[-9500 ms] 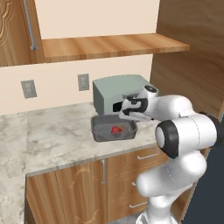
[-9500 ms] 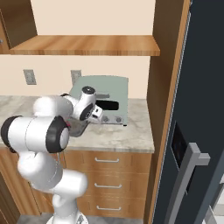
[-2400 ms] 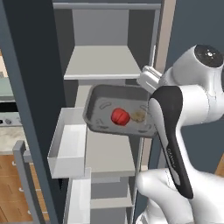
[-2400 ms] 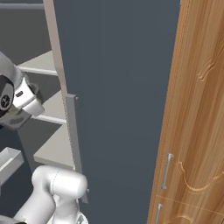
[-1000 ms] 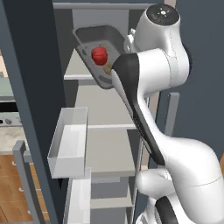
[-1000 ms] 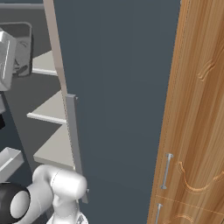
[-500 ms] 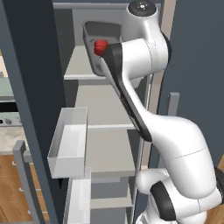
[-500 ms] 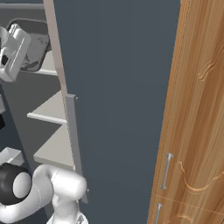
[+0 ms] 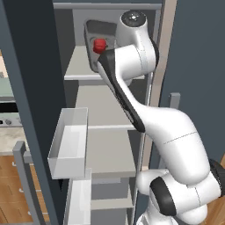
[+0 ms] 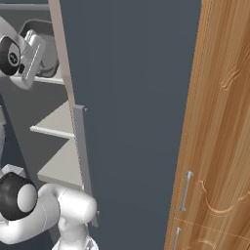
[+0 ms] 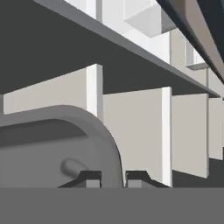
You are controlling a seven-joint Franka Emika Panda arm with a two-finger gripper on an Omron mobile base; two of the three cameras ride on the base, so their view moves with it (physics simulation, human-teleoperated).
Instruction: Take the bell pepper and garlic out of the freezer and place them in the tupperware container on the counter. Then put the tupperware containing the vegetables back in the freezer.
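Left base view — tupperware container [image 9: 100, 39] tilted above the freezer [image 9: 26, 88] top shelf [image 9: 81, 66], rim clamped by hand [image 11: 111, 178] — shelf lies below-ahead.

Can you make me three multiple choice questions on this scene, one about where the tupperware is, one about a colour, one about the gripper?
1. Where is the tupperware container?
A. at the freezer's top shelf
B. on a counter
C. in the door bin

2. What colour is the bell pepper?
A. green
B. red
C. yellow

3. What is the gripper doing?
A. hanging open
B. gripping the door handle
C. clamping the container's rim

A, the tub sits tilted at the top shelf. B, it is glossy red. C, the fingertips straddle the wall.
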